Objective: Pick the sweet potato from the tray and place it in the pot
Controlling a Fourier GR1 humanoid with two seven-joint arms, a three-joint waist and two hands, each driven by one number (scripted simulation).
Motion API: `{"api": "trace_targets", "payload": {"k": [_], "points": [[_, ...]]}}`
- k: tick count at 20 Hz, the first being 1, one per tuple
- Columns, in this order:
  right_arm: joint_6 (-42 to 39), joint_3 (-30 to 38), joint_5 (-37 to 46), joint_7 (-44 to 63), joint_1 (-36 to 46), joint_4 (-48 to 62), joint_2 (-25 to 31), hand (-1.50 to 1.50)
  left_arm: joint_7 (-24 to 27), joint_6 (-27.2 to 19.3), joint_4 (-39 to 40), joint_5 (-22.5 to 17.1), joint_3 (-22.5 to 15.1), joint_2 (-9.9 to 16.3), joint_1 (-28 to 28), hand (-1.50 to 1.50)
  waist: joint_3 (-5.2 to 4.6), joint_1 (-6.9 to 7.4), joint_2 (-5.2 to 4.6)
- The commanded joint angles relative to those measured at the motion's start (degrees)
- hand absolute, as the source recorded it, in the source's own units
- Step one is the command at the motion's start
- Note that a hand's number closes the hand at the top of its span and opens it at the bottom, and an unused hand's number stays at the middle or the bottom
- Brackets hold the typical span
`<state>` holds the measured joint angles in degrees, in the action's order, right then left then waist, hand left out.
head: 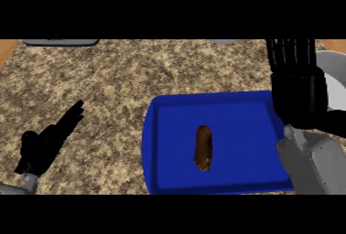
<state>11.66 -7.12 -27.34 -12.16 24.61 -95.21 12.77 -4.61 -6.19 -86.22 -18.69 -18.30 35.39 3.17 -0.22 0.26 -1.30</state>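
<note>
Fingers (292,57) on the right hand (297,91) are straight, pointing away toward the far edge, holding nothing. Hand sits over the tray's right rim, well above the sweet potato's level by the look of it, though height is hard to judge from this steep angle. Its grey forearm comes in from the lower right and covers the tray's near right corner.

Left hand (47,141) rests at the left side over the bare counter (101,77), fingers straight and relaxed, tips angled up and right, nothing in it. Well apart from the tray.

Sweet potato (203,148) lies lengthwise near the middle of the blue tray (169,137), long axis running near to far, untouched by either hand. Nearest hand is the right one, off to its right.

Pot (332,77): light grey rounded shape at the right edge, mostly hidden behind the right hand, probably the pot. Dark grey object (61,42) partly cut off at the far left edge; cannot tell what it is.
</note>
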Motion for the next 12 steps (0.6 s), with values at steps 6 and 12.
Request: {"api": "trace_targets", "payload": {"k": [6,12], "points": [[2.54,-7.36,31.53,-1.02,1.22,-8.04,21.81,1.50,7.24,-10.40,-2.28,-0.91,6.74,-7.65,0.97,0.00,-1.28,-3.31,5.36],[18.79,-7.62,51.99,4.57,-10.81,-9.15,24.73,-1.50,9.96,-13.34,-3.53,-1.63,7.56,-11.29,-1.70,0.00,-0.47,-6.14,3.91]]}}
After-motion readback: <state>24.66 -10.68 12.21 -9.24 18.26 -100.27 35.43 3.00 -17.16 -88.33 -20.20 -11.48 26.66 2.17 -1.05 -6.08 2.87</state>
